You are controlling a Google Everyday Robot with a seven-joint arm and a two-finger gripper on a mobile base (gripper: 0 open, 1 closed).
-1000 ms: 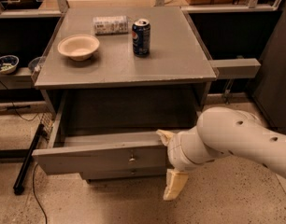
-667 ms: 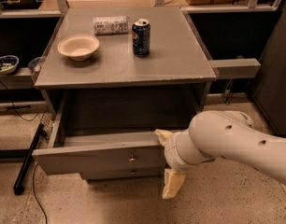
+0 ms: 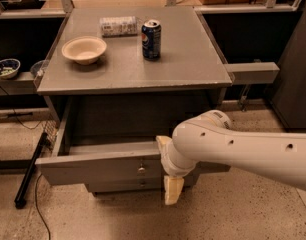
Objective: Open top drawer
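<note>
— Where is the gripper (image 3: 168, 166) seen?
— Just right of the knob (image 3: 141, 170), its fingers (image 3: 173, 190) spread wide: one shown above the top drawer (image 3: 93, 171) front, one below.
— And that drawer?
— Centred on the knob, it is found pulled well out.

The blue can (image 3: 151, 39) bears a Pepsi logo; the tool (image 3: 168, 168) is at the top drawer's (image 3: 93, 169) front.

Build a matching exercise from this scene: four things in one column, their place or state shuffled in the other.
1. top drawer
2. bowl
3. soda can
4. gripper

A. at the drawer front, right of the knob
B. pulled out
C. left part of the cabinet top
D. upright, near the cabinet top's middle

Pairs: 1-B, 2-C, 3-D, 4-A
</note>
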